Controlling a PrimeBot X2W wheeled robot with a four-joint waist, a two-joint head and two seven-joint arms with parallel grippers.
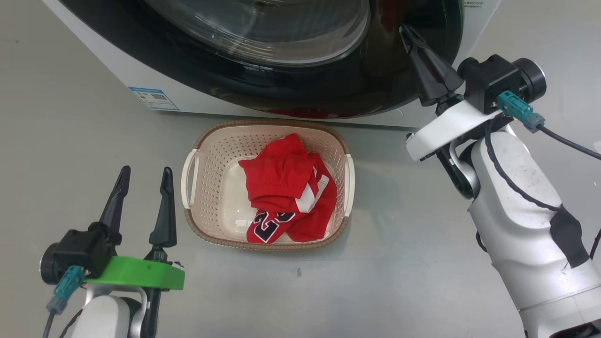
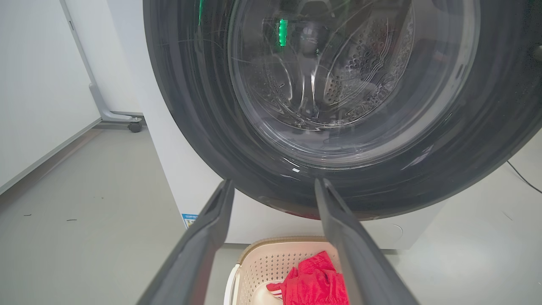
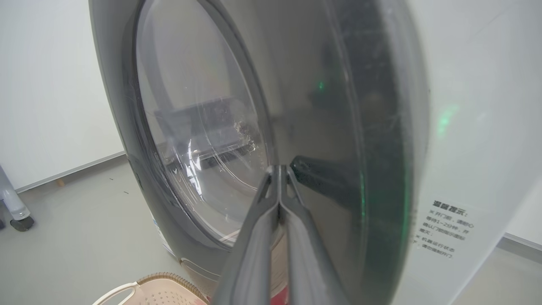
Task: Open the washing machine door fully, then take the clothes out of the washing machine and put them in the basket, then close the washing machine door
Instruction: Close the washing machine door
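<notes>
Right gripper [image 1: 404,29] touching the door [image 1: 328,89] near its right edge, fingers pressed together.
The door is sitting across the washer [image 1: 117,70], and the clothes [image 1: 286,188] are lying in the basket [image 1: 202,141] just below it. The right arm is reaching up and leftward. The left gripper [image 1: 146,170] is hovering left of the basket, fingers spread, with floor [image 1: 399,234] showing between the basket and each arm.

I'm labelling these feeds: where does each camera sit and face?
Head: up on the head, looking down at basket, clothes and door; left claw open, right claw shut.
Left wrist: on the left arm, facing the door glass through its open claw.
Right wrist: on the right arm, looking along the door past its shut claw.
Shared: all three show door and basket.
</notes>
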